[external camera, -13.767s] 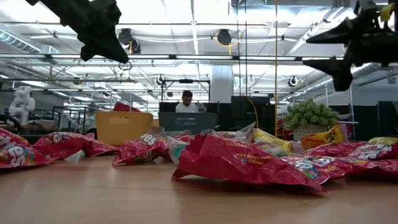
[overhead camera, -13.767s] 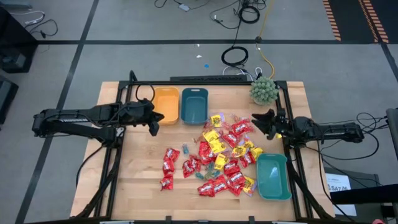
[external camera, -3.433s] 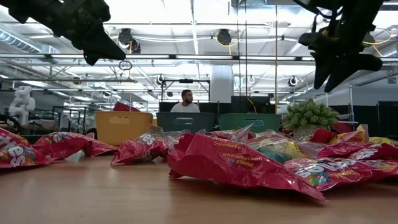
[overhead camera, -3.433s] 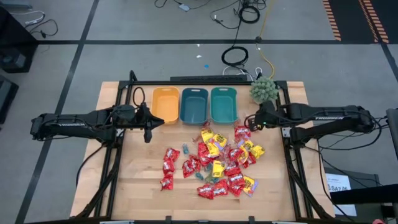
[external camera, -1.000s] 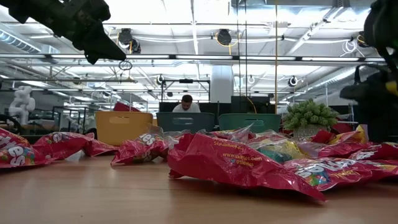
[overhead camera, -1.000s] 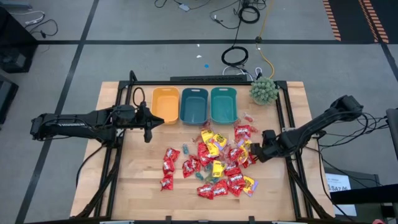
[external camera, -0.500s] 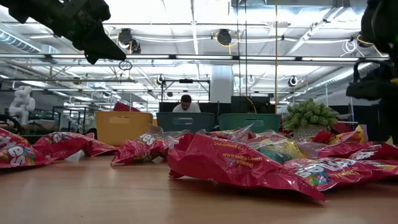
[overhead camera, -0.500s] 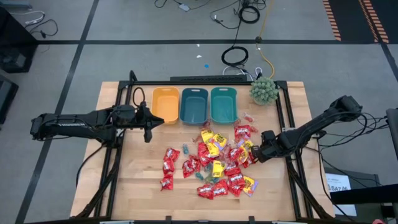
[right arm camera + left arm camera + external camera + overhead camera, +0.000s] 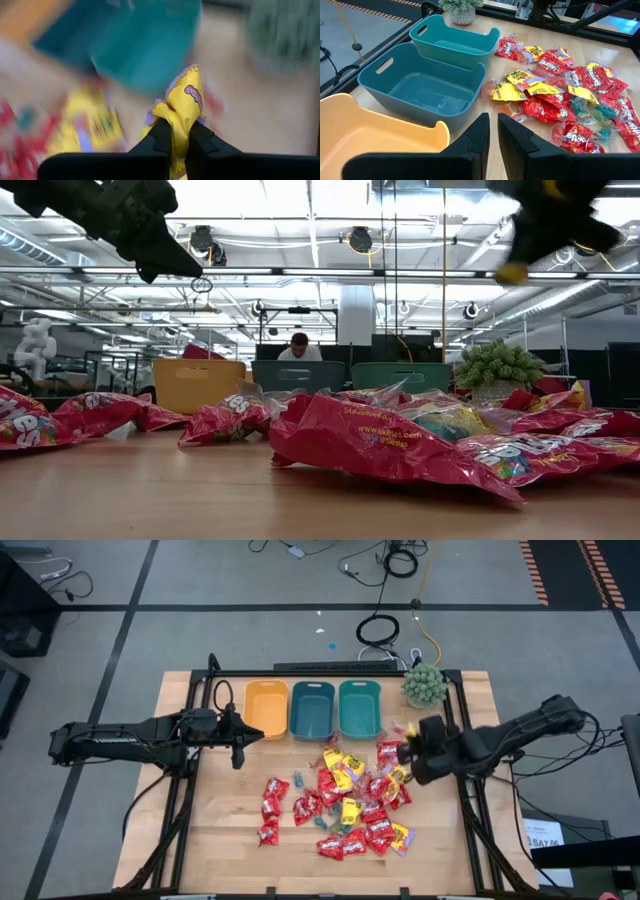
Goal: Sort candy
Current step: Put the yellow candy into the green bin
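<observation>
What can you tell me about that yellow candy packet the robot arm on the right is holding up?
The yellow packet is a small, shiny, crinkly wrapper with a zigzag-cut edge, purple trim and a purple logo patch. It is pinched upright between the two dark fingers of the right end effector, which is shut on it. It hangs in the air above the table, near the right-hand teal bin and the candy pile. Only the fingers touch it.

Pale wooden surface (image 9: 225, 830) in a black frame, orange plastic bin (image 9: 266, 708) beside two teal plastic bins (image 9: 312, 708) (image 9: 359, 707) in a row along the far edge, green spiky plant (image 9: 424, 685) at the far right corner, coiled black cable (image 9: 378, 630) on the grey floor, seated person (image 9: 299, 346) in the room behind
</observation>
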Controlling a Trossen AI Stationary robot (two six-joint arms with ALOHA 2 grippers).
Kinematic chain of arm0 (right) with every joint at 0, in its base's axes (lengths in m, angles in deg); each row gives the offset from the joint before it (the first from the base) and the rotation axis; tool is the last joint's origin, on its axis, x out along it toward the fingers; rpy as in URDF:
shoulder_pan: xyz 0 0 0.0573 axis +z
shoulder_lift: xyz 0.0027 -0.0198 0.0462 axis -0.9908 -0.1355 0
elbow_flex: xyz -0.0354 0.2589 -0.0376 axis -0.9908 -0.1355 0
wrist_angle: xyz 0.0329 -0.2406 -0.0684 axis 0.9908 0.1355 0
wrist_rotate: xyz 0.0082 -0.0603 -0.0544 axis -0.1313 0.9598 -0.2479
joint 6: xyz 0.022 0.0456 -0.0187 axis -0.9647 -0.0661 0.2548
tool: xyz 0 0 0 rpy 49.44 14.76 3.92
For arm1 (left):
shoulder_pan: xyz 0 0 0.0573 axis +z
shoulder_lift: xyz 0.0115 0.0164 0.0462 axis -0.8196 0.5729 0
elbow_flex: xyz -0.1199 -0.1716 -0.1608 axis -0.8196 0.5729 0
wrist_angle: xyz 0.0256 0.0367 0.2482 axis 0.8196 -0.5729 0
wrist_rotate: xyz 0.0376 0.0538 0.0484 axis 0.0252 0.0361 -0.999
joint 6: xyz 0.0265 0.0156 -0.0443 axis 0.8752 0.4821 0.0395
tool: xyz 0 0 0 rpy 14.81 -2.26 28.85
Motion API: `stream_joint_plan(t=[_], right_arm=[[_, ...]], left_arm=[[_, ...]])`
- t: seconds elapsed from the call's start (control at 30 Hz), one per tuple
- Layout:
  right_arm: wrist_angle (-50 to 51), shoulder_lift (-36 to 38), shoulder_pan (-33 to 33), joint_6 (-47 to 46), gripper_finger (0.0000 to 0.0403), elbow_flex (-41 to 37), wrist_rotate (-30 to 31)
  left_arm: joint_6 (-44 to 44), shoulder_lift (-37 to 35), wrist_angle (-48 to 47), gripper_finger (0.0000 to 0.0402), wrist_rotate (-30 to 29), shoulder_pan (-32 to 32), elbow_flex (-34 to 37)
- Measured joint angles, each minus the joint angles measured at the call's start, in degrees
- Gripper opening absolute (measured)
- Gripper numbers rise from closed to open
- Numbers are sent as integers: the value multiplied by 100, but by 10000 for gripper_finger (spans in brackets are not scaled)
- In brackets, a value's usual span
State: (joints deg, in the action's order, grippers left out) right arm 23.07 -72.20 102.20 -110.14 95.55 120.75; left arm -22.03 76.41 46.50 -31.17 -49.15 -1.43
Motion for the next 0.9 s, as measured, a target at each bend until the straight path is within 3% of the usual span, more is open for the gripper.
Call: stream_joint_plan(t=[0.13,0.3,0.47,0.67,0.9], right_arm=[[-593,2,-553,1385,13,615,721],[-2356,-47,-1489,4057,13,867,692],[-3722,-298,-2731,5286,13,869,-459],[-3822,-1050,-3961,5413,18,869,-2111],[-4038,-2014,-4674,5667,23,905,-3763]], left_arm=[[-9,0,1,48,0,0,0],[-7,0,2,48,0,-1,0],[-7,0,17,48,0,0,0],[-14,0,15,48,0,-1,0],[-16,0,15,48,0,-1,0]])
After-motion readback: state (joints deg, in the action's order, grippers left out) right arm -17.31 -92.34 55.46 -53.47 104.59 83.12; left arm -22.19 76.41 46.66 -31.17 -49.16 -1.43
